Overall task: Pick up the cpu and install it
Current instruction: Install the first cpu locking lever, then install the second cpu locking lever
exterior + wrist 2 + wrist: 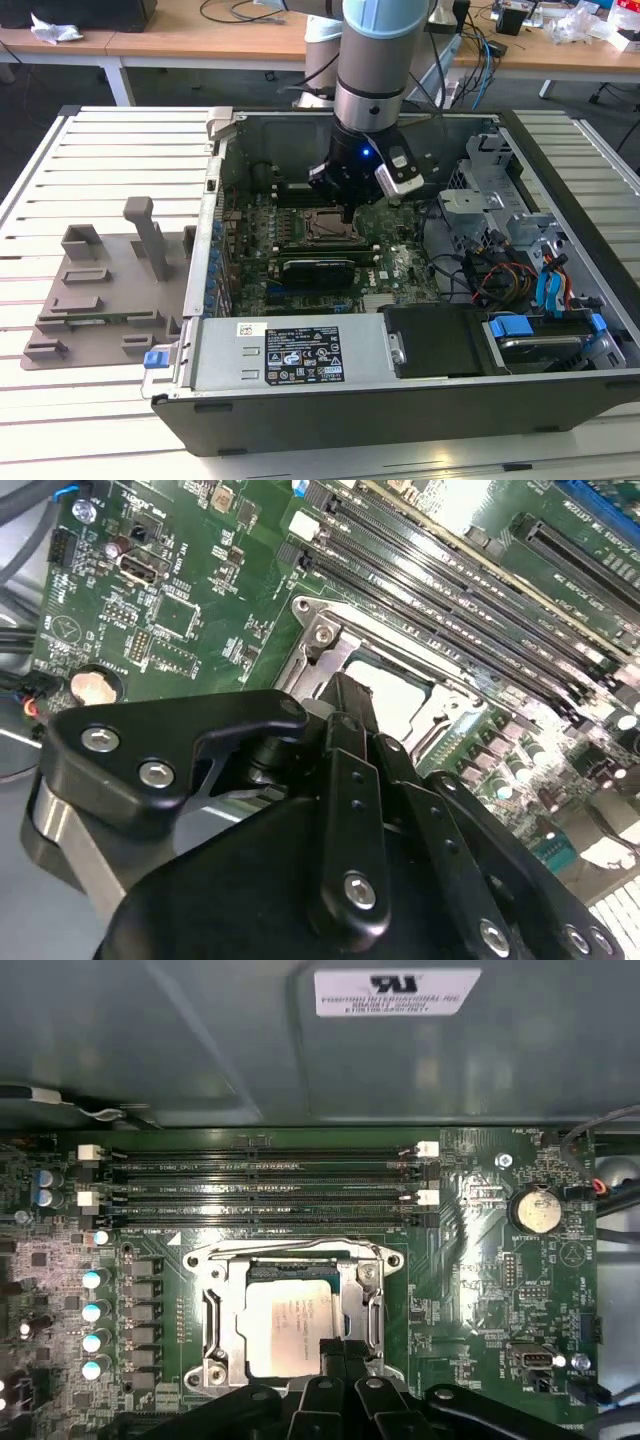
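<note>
Gripper: I see my gripper (347, 212) low inside the open computer case (400, 400), right above the socket (322, 226). In the first wrist view the fingertips (335, 1348) stand close together at the edge of the cpu (285, 1328). I cannot tell if they pinch the cpu or only touch it, but they are fully pressed together.

Cpu: it lies flat in the socket (290, 1310) on the motherboard (480, 1290), its silvery top facing up. In the second wrist view the cpu (395, 695) shows just beyond the black fingers (350, 780), inside the metal frame of the socket (320, 640).

Socket: the metal frame goes around the cpu on all sides I can see. The memory slots (260, 1185) run just beside it, on the side away from the gripper.

Computer case: it lies open on the table (90, 160). It holds the motherboard (400, 265), a silvery box with a label (300, 355) at the near wall, and drive bays with cables (530, 270) at the exterior view's right.

Grey tray: a grey plastic tray (95, 300) with upright posts stands on the table at the exterior view's left, well apart from the gripper. I see no chip on it.

Far: wooden desks (200, 35) with cables stand behind the table.
</note>
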`<state>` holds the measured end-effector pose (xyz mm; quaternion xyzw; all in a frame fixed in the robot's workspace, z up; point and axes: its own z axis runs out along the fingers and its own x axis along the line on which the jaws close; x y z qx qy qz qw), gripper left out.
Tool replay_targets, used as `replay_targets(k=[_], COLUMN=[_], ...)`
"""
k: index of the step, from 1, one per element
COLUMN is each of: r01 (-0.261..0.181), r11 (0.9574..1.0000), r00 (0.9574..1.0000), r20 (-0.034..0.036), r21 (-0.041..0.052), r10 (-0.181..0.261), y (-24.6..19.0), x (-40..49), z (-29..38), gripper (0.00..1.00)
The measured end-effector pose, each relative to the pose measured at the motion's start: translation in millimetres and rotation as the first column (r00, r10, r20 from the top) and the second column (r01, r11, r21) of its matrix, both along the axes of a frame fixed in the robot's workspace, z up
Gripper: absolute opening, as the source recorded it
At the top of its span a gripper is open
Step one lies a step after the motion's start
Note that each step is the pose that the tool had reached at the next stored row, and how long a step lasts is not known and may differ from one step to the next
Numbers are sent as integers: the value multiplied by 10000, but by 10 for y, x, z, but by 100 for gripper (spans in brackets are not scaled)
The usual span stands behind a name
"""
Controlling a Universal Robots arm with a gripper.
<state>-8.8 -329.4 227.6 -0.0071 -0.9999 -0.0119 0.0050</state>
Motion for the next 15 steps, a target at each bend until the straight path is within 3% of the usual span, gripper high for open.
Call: replay_targets(k=[1, 2, 3, 15], r01=[0, 0, 0, 0], r11=[10000, 10000, 10000, 10000], r00=[10000, 10000, 10000, 10000], r20=[0, -1, 0, -1], r21=[0, 1, 0, -1], r10=[0, 0, 0, 0], y=[0, 0, 0, -1], x=[0, 0, 0, 0], z=[46, 223, 253, 264], gripper=[11, 11, 11, 11])
